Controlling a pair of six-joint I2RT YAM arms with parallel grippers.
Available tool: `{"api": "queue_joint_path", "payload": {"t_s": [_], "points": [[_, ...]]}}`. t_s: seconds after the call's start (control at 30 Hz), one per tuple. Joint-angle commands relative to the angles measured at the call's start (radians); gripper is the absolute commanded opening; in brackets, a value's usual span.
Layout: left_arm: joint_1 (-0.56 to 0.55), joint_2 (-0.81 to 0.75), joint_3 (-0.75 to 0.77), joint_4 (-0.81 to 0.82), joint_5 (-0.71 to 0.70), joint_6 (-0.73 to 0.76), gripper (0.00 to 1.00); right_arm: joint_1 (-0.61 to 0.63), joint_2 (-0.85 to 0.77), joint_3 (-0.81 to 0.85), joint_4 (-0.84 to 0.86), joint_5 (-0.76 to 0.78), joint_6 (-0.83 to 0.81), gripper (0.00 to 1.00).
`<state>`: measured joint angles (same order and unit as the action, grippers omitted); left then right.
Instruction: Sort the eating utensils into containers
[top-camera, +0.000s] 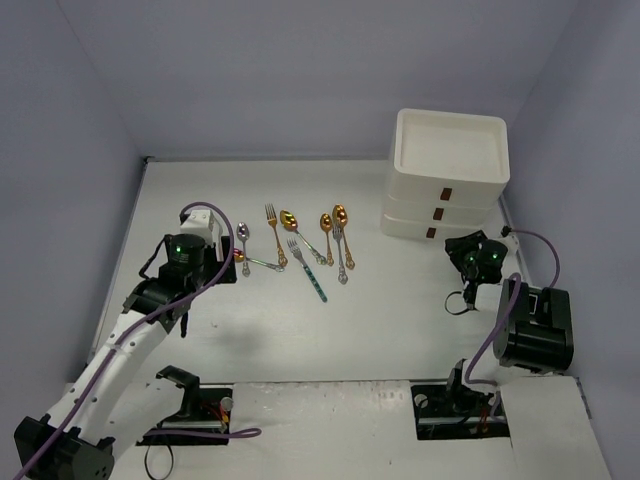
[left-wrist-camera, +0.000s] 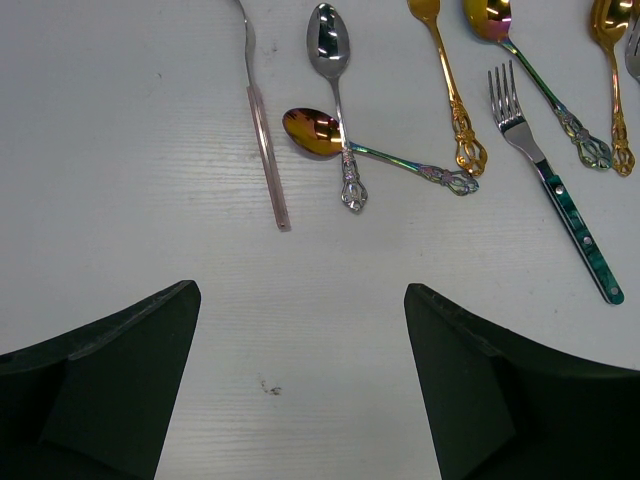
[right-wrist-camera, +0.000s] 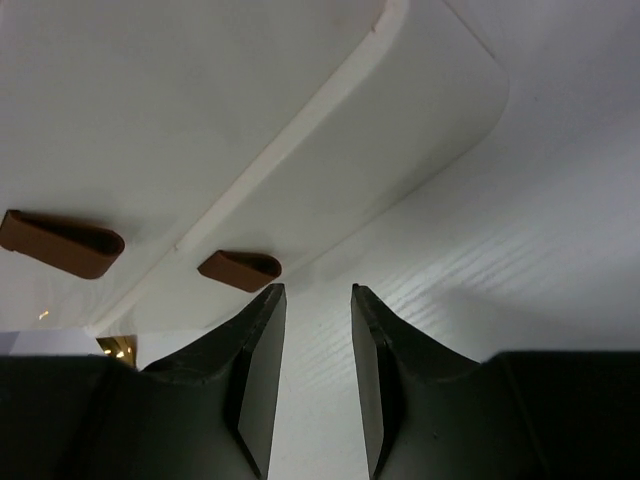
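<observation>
Plainly, none of the spoons and forks (top-camera: 300, 245) is sorted yet. They lie in a loose row on the white surface (top-camera: 400, 320), well apart from the cream plastic cabinet (top-camera: 440, 192) at the far right, whose drawers look closed. The left pincer (left-wrist-camera: 300, 300) hangs over the row with its dark wedge-shaped jaws spread wide and empty, likely lined up to pick one piece. Nearest it lie a silver spoon (left-wrist-camera: 330, 40) with an ornate handle, a rainbow-tinted spoon (left-wrist-camera: 315, 130) crossing it, a slim pink-handled piece (left-wrist-camera: 265, 150) and a teal-handled fork (left-wrist-camera: 550, 180), all of thin, mirror-bright metal. The right pincer (right-wrist-camera: 318, 300) sits low before the cabinet, near a small smooth brown handle (right-wrist-camera: 240, 270). Its jaws are near together with a slim gap, pinching nothing, probably readying to pull a drawer.
</observation>
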<state>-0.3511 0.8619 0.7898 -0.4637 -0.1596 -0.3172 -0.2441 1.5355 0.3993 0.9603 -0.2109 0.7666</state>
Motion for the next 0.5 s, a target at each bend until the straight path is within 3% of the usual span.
{"api": "queue_joint_path", "payload": {"t_s": [0.0, 0.27, 0.47], "points": [[0.008, 0.005, 0.024, 0.048, -0.011, 0.013, 0.81, -0.011, 0.075, 0.101, 0.172, -0.048, 0.006, 0.30], [0.008, 0.022, 0.026, 0.045, -0.014, 0.014, 0.81, -0.012, 0.232, 0.190, 0.273, -0.106, 0.037, 0.29], [0.008, 0.028, 0.026, 0.045, -0.015, 0.015, 0.81, -0.011, 0.185, 0.204, 0.246, -0.145, -0.009, 0.31]]}}
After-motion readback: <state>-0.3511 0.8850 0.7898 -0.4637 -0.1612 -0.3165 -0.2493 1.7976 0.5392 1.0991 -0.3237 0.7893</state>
